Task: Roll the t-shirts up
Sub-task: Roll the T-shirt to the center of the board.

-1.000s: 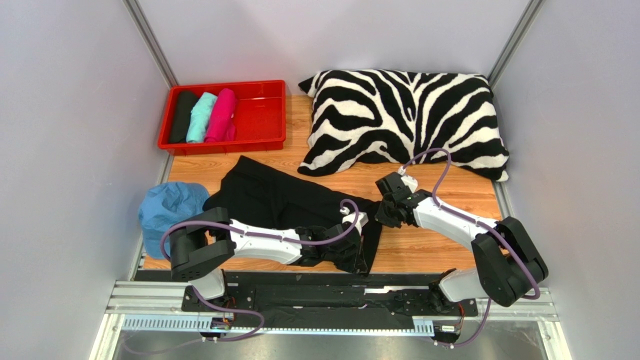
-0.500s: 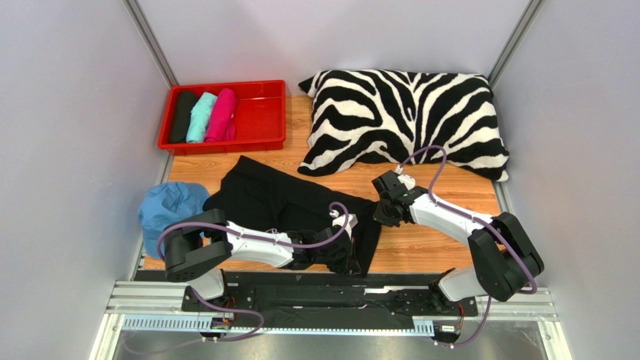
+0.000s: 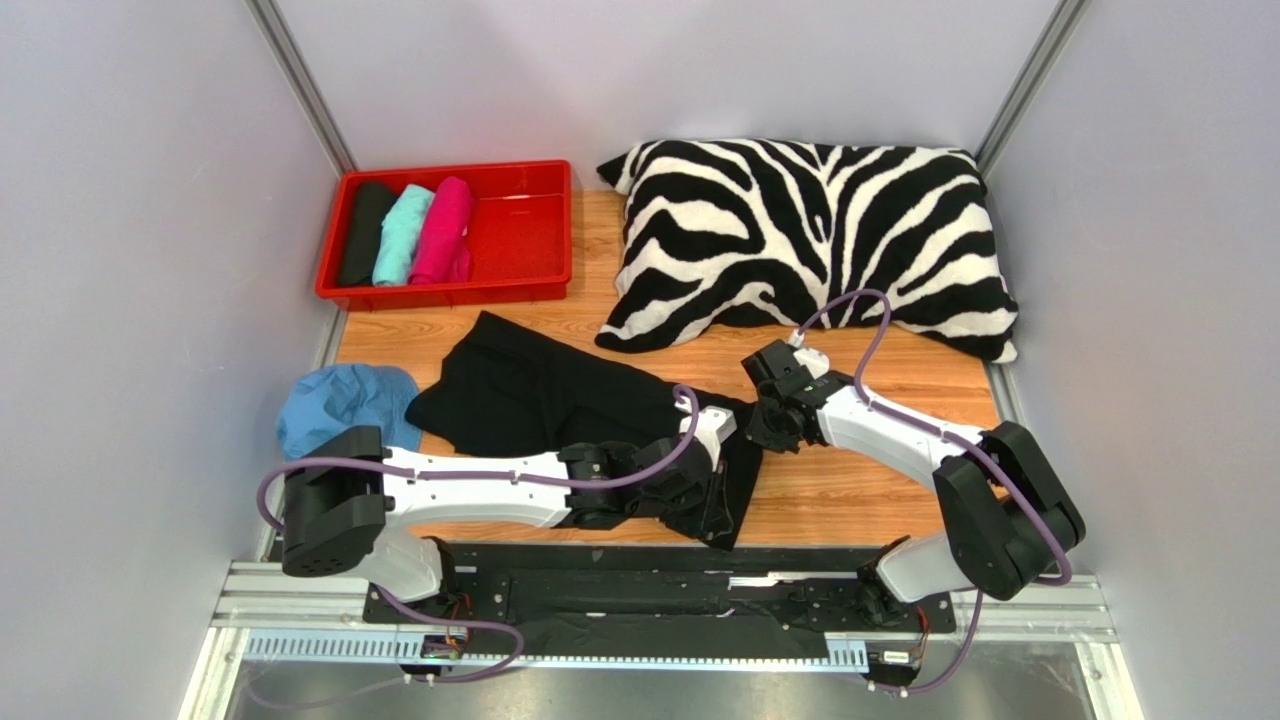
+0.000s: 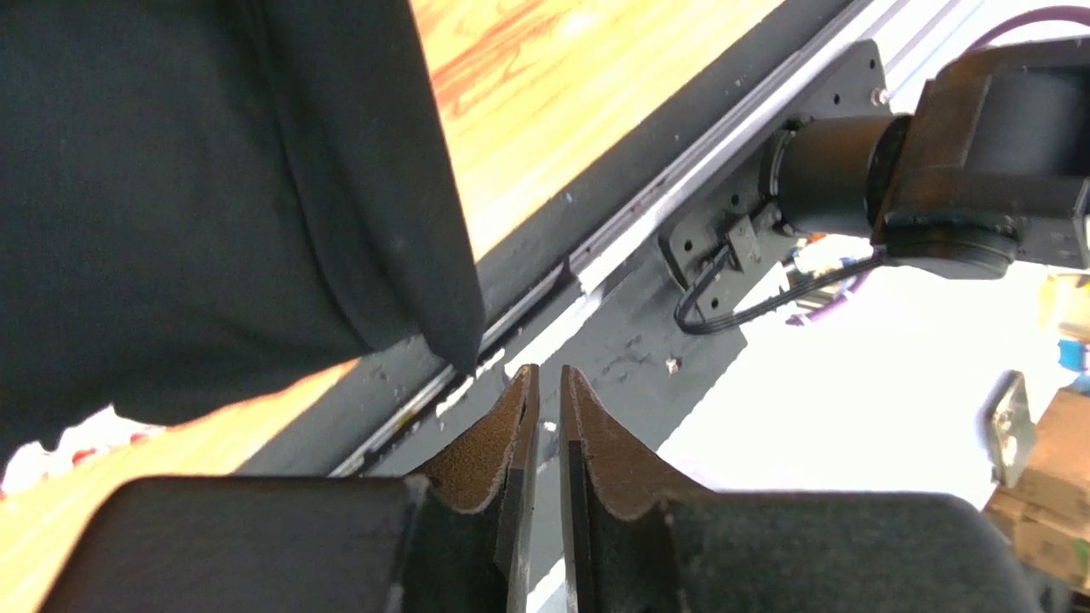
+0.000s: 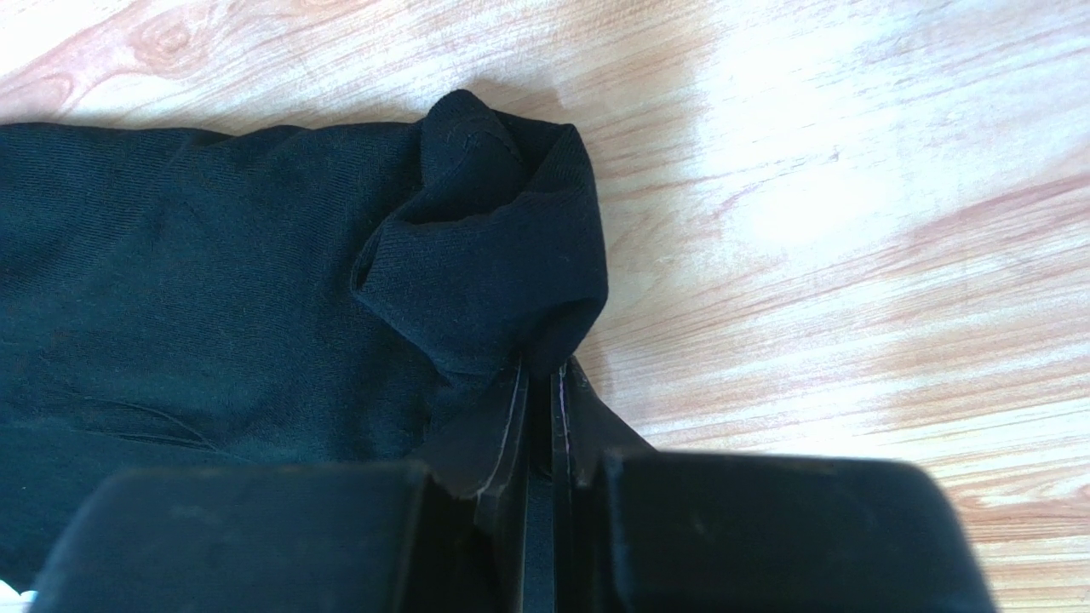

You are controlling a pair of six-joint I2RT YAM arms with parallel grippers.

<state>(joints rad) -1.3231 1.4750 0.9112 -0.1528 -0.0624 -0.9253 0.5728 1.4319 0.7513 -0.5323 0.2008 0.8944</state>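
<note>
right tool (image 5: 537, 377): clamped on black t-shirt's (image 3: 556, 398) bunched corner
left tool (image 4: 546, 377): jaws a narrow slit apart, gripping nothing, beside shirt hem
black t-shirt: loosely spread, frame centre, on worktop (image 3: 819, 503)
red tray (image 3: 519, 225): upper left; black roll (image 3: 362, 233), teal roll (image 3: 401, 233), pink roll (image 3: 445, 228) side by side

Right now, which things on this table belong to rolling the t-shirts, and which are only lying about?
For the job:
large black t-shirt, one corner pinched in the right hand
rolled black t-shirt
rolled teal t-shirt
rolled pink t-shirt
red tray holding the three rolls

Lying about:
zebra-striped pillow
blue cloth bundle at the left edge
</note>
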